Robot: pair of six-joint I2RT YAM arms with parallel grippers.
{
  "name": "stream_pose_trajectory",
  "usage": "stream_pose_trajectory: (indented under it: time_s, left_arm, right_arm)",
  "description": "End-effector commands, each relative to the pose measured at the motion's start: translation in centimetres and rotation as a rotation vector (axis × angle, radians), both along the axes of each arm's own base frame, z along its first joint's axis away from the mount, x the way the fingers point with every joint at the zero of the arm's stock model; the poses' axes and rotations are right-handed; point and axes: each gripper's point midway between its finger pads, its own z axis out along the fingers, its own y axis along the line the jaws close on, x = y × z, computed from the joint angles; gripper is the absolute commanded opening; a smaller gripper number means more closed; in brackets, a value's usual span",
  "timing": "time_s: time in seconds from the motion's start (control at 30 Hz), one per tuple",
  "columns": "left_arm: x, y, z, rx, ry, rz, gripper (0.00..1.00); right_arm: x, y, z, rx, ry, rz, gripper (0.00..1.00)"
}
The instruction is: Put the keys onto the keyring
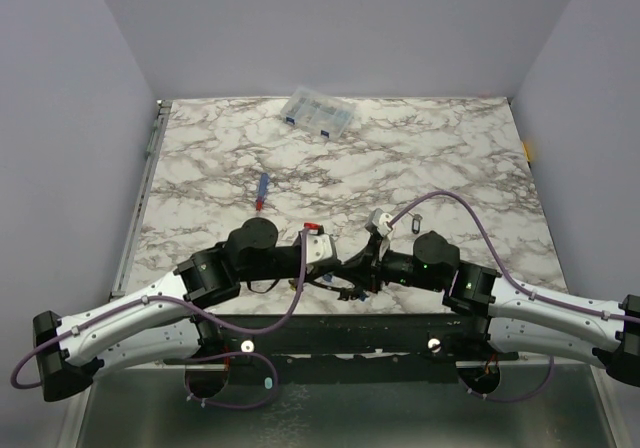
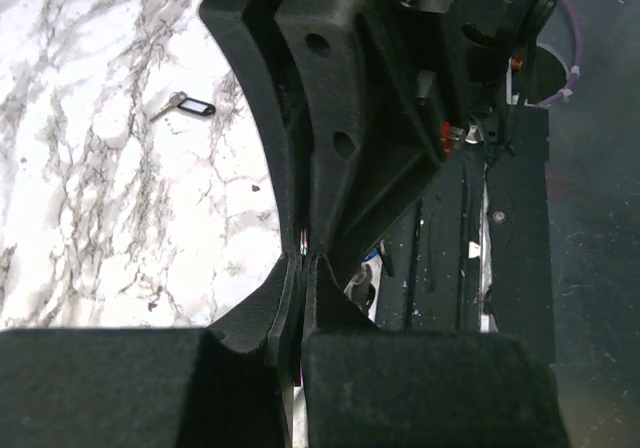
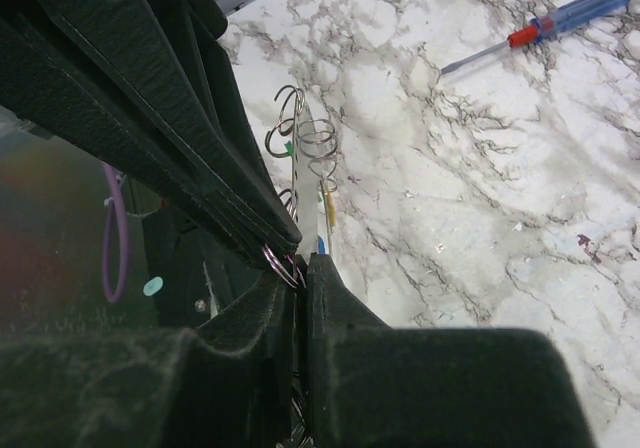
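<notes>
Right wrist view: mid-frame, left fingers [image 3: 200, 158] are shut on the keyring [image 3: 274, 262] and right fingers [image 3: 345, 303] closed beside them, on what cannot be told, apparently so hanging keys [image 3: 328, 203] are steadied for threading.

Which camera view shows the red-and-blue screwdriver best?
Right wrist: the screwdriver lies large at upper right, its blue handle, red collar and metal shaft all clear. Top external shows the screwdriver only small, mid-table. Left wrist does not show it.
</notes>
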Motion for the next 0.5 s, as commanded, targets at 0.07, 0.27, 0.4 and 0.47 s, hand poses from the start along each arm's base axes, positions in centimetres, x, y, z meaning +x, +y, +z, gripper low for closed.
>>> stream_pose_trajectory:
  time_s: [0.07, 0.27, 0.4, 0.47]
  left_arm:
    - [1.5, -0.1, 1.2, 0.001, 0.088, 0.127, 0.0]
    - [2.0, -0.4, 1.6, 0.019, 0.232, 0.222, 0.0]
    - [2.2, -0.1, 1.6, 0.07, 0.327, 0.296, 0.0]
    - [2.1, -0.1, 1.7, 0.086, 0.349, 0.303, 0.0]
  right_arm:
    - [0.3, 0.2, 2.6, 0.052, -0.08, -0.002, 0.49]
    - [1.9, -0.3, 1.0, -0.025, -0.127, -0.067, 0.66]
    - [2.9, -1.2, -0.3, -0.061, -0.153, -0.131, 0.66]
    - [3.4, -1.7, -0.8, -0.076, -0.161, -0.162, 0.63]
